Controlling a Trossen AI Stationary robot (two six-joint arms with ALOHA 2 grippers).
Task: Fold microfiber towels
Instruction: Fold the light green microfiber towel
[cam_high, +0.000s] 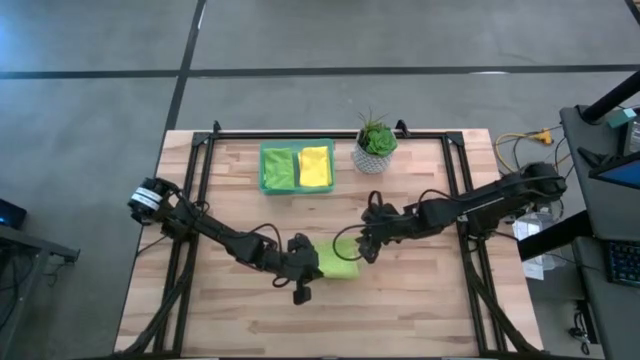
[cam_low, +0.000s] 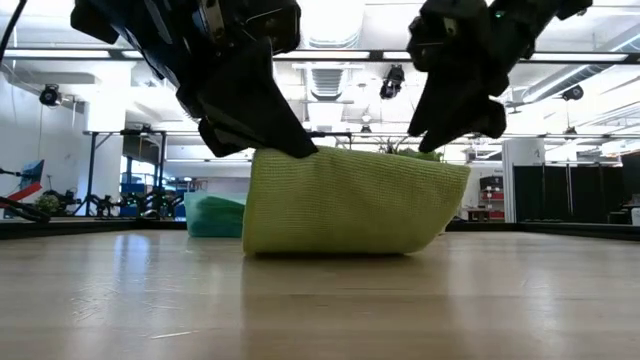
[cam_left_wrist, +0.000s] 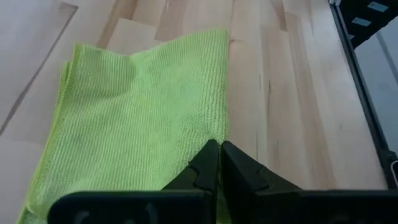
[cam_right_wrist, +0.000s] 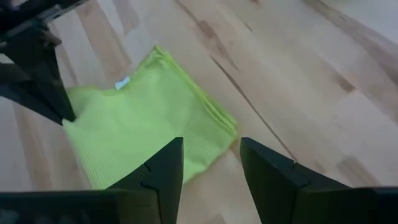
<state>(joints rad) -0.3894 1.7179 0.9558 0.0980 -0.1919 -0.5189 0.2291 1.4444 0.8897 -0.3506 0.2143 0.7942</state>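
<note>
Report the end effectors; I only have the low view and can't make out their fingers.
Observer: The left end effector is shut, pinching the lime towel at its edge.
Operator: Give me the right one.
Observer: The right end effector is open over the towel's other end, not gripping it.
Operator: Check the tray.
Observer: The tray at the table's back holds a green towel and a yellow towel, side by side.
</note>
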